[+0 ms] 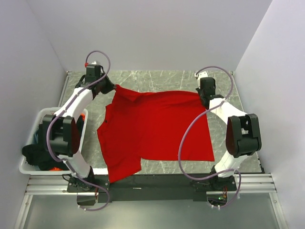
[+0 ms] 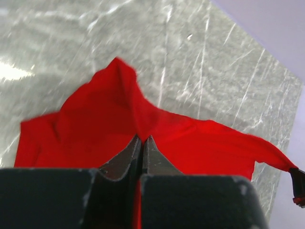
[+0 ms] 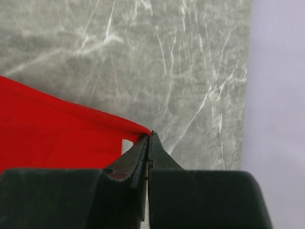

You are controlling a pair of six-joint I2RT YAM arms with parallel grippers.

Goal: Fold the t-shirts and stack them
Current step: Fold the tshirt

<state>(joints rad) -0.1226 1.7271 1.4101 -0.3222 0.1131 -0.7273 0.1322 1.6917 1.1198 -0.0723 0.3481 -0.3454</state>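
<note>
L gripper (image 2: 143, 138): clamped on red tee (image 2: 109, 124) fold
R gripper (image 3: 148, 136): clamped on its corner
top cam only: basket (image 1: 25, 170), 8 o'clock

Bright even light, glare on table (image 2: 14, 71)

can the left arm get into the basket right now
Probably not yet: its fingers are shut on the shirt's far corner, away from the basket. The basket sits right by that arm's base, so once it lets go it looks reachable.
</note>
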